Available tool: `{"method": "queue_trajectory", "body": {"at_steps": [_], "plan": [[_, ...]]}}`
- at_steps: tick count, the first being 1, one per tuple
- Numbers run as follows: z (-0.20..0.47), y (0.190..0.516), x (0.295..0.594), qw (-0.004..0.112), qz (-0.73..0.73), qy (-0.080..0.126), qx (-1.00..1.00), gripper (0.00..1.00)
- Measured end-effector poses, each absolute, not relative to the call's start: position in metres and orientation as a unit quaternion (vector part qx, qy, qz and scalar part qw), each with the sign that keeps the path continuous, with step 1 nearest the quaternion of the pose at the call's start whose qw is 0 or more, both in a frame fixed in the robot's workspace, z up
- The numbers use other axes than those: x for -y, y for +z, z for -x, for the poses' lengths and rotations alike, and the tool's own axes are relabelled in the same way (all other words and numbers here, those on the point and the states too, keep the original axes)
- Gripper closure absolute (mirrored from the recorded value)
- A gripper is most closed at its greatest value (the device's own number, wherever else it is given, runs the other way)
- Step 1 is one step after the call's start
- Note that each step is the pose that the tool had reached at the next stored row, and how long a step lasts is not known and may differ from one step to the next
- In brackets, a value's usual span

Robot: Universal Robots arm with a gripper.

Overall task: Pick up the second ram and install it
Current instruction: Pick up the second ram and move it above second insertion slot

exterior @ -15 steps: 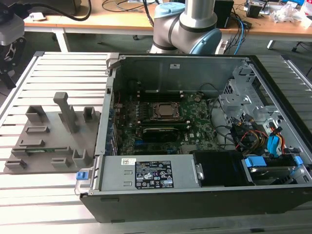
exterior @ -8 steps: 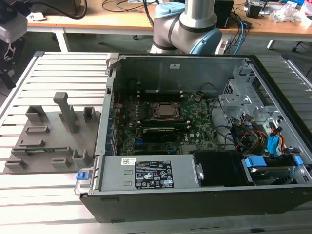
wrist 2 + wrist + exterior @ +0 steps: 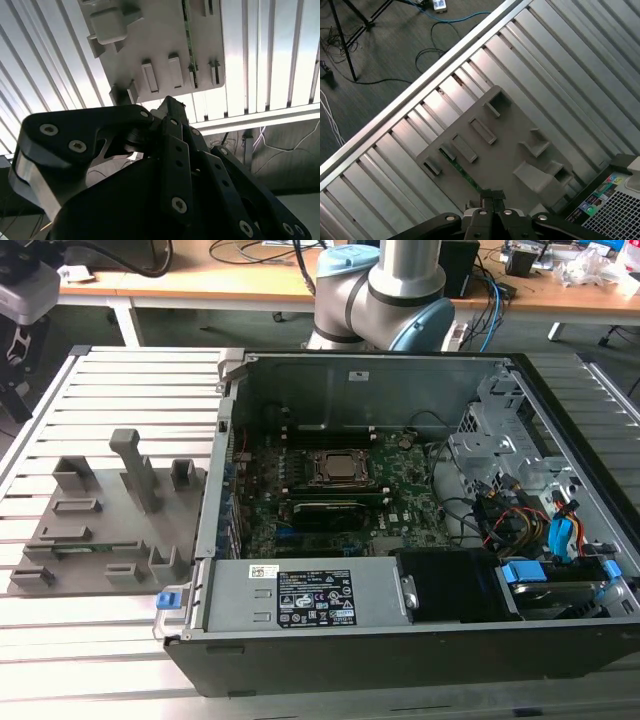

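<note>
One end of the second ram [image 3: 464,174] is hidden behind the gripper [image 3: 493,194]

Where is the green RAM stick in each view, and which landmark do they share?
Exterior view: the second ram, a green line on the grey tray, at the exterior view's left.
Second wrist view: green edge between tray blocks.
First wrist view: green strip on the tray.
Shared landmark: the grey tray.

The parts tray [image 3: 509,150] lies on the slatted table [image 3: 560,65] beneath the gripper's [image 3: 492,199] closed jaws. The second ram [image 3: 462,172] lies in a tray slot, one end under the jaw tips and the rest running ahead of them. The open computer case [image 3: 615,200] stands off to one side of the jaws, just beside the tray.
</note>
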State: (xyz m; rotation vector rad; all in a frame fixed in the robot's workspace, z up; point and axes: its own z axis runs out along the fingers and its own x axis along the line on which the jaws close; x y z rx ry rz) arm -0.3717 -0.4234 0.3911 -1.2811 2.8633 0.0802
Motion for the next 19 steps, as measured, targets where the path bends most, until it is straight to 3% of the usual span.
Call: {"method": "queue_trajectory", "body": {"at_steps": [19], "plan": [[0.3716,0.3911,0.4235,-0.002,0.53,0.025,-0.848,0.89]]}}
